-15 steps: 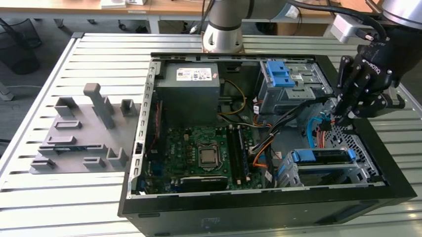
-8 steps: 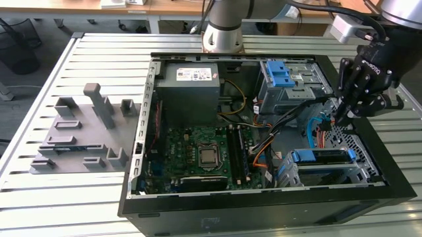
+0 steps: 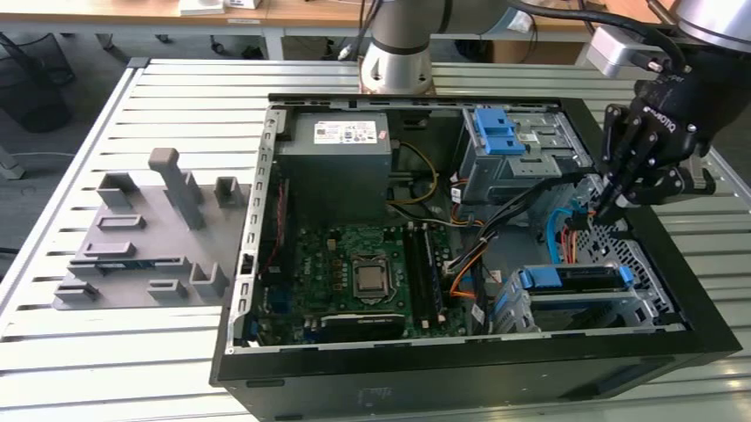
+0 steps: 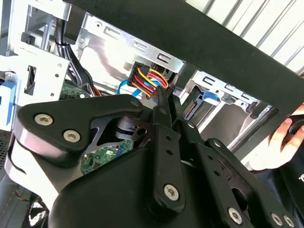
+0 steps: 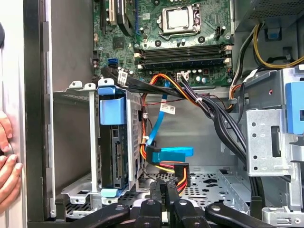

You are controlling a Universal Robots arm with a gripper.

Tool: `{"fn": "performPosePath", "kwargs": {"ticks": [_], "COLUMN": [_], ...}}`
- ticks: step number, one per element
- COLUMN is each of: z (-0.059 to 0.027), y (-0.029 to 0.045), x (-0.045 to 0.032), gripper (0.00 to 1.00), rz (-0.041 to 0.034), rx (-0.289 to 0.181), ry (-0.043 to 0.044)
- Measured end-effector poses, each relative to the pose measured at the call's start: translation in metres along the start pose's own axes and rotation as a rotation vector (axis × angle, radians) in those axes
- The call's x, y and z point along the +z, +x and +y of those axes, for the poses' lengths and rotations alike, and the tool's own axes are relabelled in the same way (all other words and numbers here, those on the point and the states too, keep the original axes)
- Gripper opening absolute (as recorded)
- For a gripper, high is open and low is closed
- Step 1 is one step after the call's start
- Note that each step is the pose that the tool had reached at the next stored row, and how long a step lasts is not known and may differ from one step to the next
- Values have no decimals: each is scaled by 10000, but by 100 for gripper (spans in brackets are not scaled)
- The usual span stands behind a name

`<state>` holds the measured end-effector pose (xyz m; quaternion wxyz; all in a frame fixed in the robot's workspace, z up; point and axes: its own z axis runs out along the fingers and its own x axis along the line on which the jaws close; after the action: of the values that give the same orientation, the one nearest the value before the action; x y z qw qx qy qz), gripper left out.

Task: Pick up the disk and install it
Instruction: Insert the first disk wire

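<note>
The end effector (image 5: pixel 162 187) has its fingers closed together, tips at the red-yellow-black power plug (image 5: pixel 181 175) inside the computer case (image 3: pixel 470 374). The disk (image 5: pixel 114 152) sits upright in its drive cage (image 5: pixel 80 142), blue bracket around it. Farther in, the first wrist view shows the motherboard (image 5: pixel 166 38); fingers of a person's hand (image 5: pixel 7 156) are outside the case

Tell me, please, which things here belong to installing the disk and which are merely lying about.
Job: disk, sitting in its drive bay; pincer, beside the cable connector.
Lying about: grey fixture block on the table; power supply; motherboard; a person's hand.
</note>
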<state>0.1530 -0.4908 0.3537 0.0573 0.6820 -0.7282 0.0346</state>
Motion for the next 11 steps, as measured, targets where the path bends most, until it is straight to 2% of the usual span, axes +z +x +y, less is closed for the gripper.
{"fn": "performPosePath", "kwargs": {"ticks": [2, 4, 7, 11], "z": [10, 18, 25, 46], "y": [8, 21, 53, 120], "x": [2, 4, 8, 19], "gripper": [16, 16, 16, 16], "rz": [-86, -223, -390, -459], "rx": [-3, -7, -24, -51], "ry": [0, -7, -12, -4]}}
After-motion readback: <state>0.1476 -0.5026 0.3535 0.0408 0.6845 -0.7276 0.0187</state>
